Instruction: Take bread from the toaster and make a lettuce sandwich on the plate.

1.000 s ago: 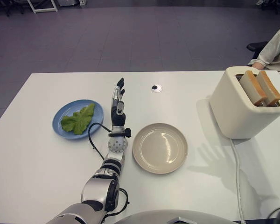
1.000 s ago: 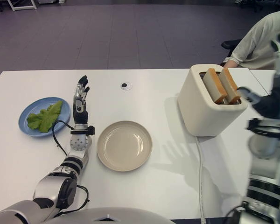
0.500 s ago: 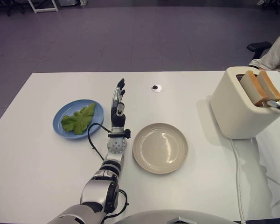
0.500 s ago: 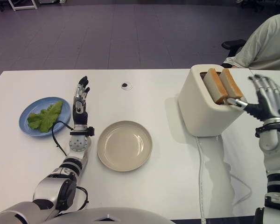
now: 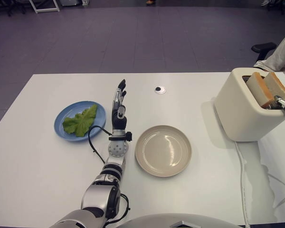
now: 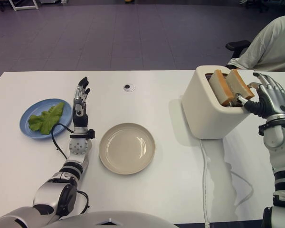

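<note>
A cream toaster stands at the table's right with two bread slices upright in its slots. My right hand is at the toaster's far right side, fingers curled on the right bread slice, thumb on its near lower edge. The left slice stands free. An empty beige plate lies mid-table. A lettuce leaf rests on a blue plate at the left. My left hand rests between the two plates, fingers straight and holding nothing.
The toaster's white cord runs toward the table's front edge. A small round grommet sits in the tabletop behind the beige plate. A seated person's sleeve shows behind the toaster.
My right hand has come down and in from the right, and its fingers have curled onto the right slice, which leans slightly rightward. The left hand has stayed still.
</note>
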